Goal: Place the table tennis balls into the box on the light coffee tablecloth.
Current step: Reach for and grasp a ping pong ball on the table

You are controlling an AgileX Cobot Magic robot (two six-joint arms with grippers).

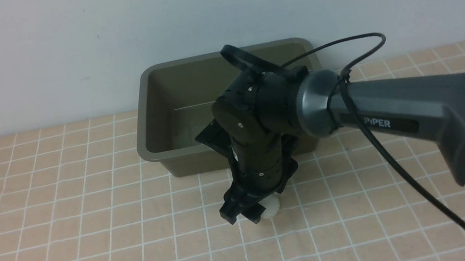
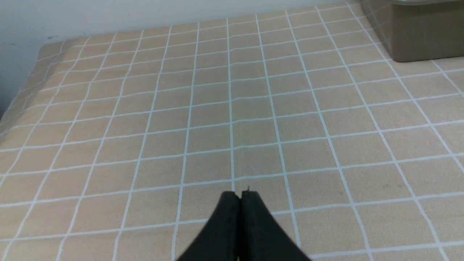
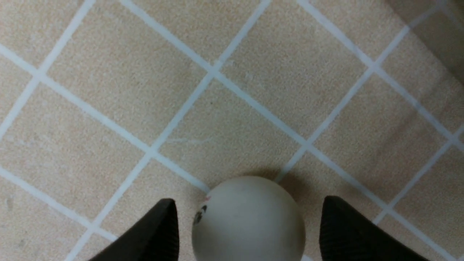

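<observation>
While the small white matte table tennis ball sits squarely between the spread black jaws of the right gripper, a sliver of cloth shows on either side (so nothing is clamped yet). I judge that a plain squeeze comes next. The ball rests on the light coffee checked tablecloth, just in front of the olive-green plastic box. The left gripper, well apart, is closed on nothing.

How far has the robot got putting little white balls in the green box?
Done: nothing visible yet; the part of the olive-green plastic box that shows holds no ball, though the right arm hides some. In hand: the right gripper, jaws open, straddles one small white ball on the tan checked tablecloth. Still to do: gripping, lifting, dropping it in.
</observation>
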